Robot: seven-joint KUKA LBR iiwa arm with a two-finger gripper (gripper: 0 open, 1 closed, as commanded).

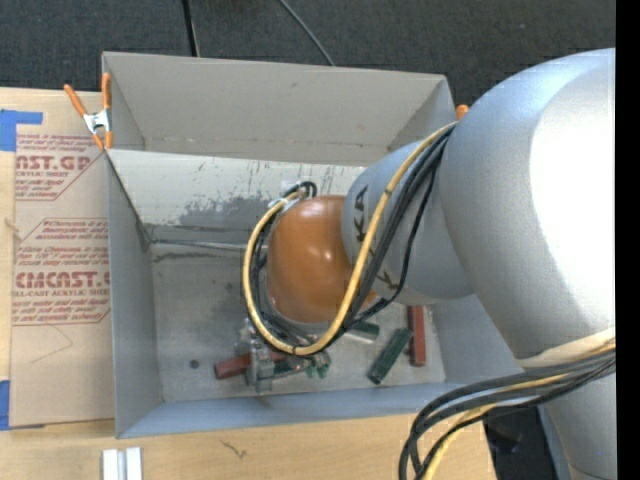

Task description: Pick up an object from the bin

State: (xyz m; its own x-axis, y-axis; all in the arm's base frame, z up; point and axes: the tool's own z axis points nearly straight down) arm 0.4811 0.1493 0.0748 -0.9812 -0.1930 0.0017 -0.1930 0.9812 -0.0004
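The big grey arm is reaching in from the right and covering much of the right half of the grey metal bin. Its rounded orange cover is hanging over the middle of the bin floor, with yellow and black cables looping round the cover's left side and under it. Below the cover, the gripper is sitting low at the floor, near the bin's front wall. How far open it is, and whether it has hold of anything, cannot be told, since the cover and cables are hiding most of it. A dark green bar is lying tilted to the gripper's right, with a red stick just beside it near the right wall. A small reddish-brown piece is lying just left of the gripper, and a small green piece is lying just right of it.
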